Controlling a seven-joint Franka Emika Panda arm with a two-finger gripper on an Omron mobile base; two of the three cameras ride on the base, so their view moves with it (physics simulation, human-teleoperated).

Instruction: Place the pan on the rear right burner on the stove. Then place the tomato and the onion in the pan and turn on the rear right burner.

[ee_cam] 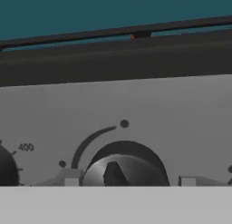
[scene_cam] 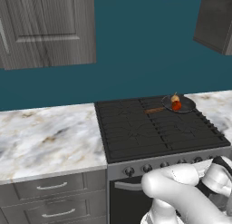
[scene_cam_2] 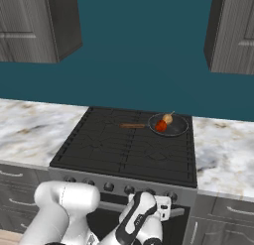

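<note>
The black pan (scene_cam: 180, 104) sits on the rear right burner (scene_cam: 183, 110) of the stove (scene_cam: 154, 128), its wooden handle (scene_cam_2: 133, 125) pointing left. The red tomato (scene_cam_2: 161, 125) and the tan onion (scene_cam_2: 167, 118) lie inside the pan, touching each other. My gripper (ee_cam: 129, 181) is low at the stove's grey front panel (scene_cam_2: 124, 185), near its right end. A round dark knob (ee_cam: 123, 168) lies between my fingertips (ee_cam: 71, 180). The left tip is against the knob's edge and the right tip stands a little off it. Whether they press on the knob is unclear.
Marble counter (scene_cam: 45, 137) runs on both sides of the stove, with drawers (scene_cam: 50, 187) below on the left. Grey wall cabinets (scene_cam: 45, 28) hang above. Another knob marked 400 (ee_cam: 7, 166) is at the left edge of the hand view.
</note>
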